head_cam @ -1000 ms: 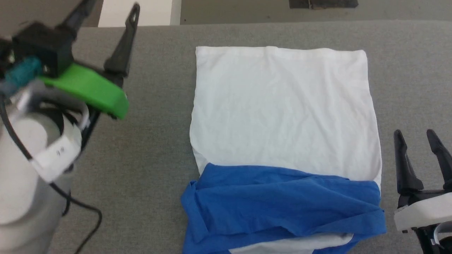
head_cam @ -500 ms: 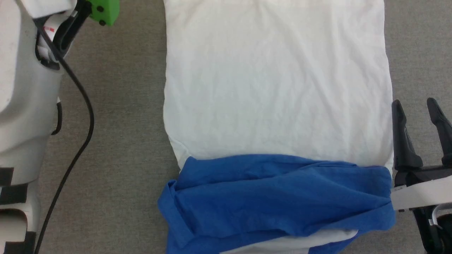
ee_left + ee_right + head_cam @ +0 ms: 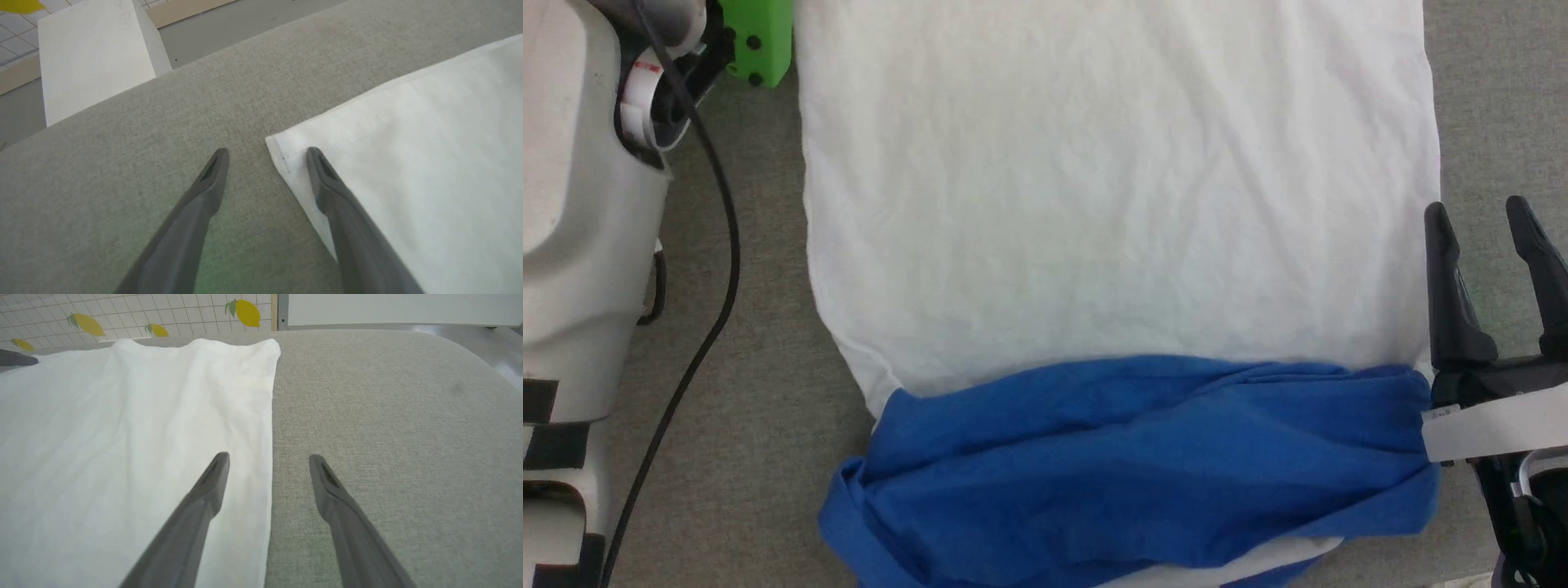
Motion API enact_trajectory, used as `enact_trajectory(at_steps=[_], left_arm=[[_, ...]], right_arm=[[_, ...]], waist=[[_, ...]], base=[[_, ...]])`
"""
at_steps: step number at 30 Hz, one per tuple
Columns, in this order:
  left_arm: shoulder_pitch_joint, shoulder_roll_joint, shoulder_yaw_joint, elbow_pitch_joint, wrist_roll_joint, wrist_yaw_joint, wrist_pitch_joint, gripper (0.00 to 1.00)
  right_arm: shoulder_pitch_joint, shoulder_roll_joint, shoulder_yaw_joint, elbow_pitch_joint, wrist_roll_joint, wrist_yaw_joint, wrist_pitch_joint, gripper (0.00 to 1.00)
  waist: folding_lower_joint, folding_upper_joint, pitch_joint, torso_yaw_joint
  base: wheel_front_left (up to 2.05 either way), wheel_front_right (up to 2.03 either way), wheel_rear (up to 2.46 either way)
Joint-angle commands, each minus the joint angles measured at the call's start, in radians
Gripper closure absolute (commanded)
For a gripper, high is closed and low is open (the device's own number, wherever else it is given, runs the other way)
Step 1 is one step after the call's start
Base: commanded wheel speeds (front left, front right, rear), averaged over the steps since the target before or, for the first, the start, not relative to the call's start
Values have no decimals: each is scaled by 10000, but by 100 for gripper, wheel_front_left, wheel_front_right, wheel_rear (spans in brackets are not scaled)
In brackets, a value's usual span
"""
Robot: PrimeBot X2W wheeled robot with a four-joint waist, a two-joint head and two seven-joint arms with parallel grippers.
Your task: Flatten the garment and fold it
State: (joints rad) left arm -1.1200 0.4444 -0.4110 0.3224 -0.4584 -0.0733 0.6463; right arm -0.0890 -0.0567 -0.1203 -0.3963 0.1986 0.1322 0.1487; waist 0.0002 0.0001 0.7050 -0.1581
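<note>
The garment lies flat on the grey table, its white body spread out and its blue sleeves folded across the near end. My left gripper is open and straddles the far left corner of the garment, one finger over cloth and one over table. My right gripper stands open at the garment's right edge. In the right wrist view the gripper has its left finger over the white cloth and its right finger over bare table.
The grey fabric table has bare strips left and right of the garment. My pale left forearm and its black cable cover the left strip. A white block stands past the far edge. The table's right corner is rounded.
The head camera has moved forward and down, so the garment looks bigger. My left arm has reached out along the garment's left side. Both grippers have stayed open.
</note>
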Motion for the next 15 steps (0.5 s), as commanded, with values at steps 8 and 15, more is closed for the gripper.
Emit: enact_trajectory(at_steps=[8, 15], left_arm=[[766, 259, -170, -177, -294, -64, 345, 100], [1093, 95, -206, -262, -352, -102, -497, 100]], right_arm=[[-414, -171, -255, 97, 255, -15, -79, 0], [-2003, -1642, -911, -514, 919, -15, 780, 0]], waist=[[-2, -1, 149, -245], [-2, -1, -545, 32]], base=[[0, 0, 0], [0, 0, 0]])
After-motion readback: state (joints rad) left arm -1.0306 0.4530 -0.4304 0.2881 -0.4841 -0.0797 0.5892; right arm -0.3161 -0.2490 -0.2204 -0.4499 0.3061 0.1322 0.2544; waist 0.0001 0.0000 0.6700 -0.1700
